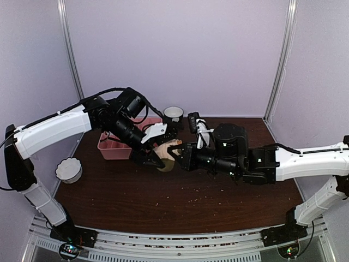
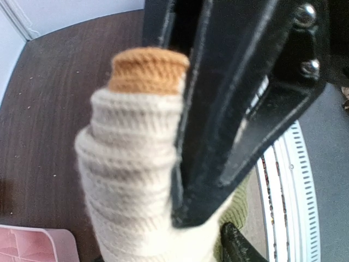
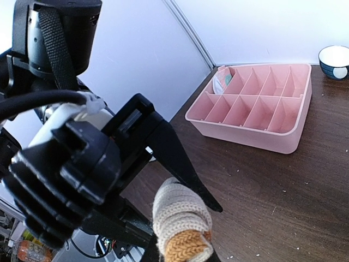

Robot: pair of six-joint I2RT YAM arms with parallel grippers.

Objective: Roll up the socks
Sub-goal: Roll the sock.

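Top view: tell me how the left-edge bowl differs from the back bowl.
The left bowl is white all over, with a fluted wall; the back bowl is dark outside. The left bowl sits alone at the edge of the table; the back bowl sits near the pink tray. Both stand upright, white inside.

Bright, even light, soft shadows on the dark brown wooden table (image 1: 163, 196); left wrist view blurs the cream knitted sock with orange-tan tip (image 2: 131, 180), glare at 5 o'clock
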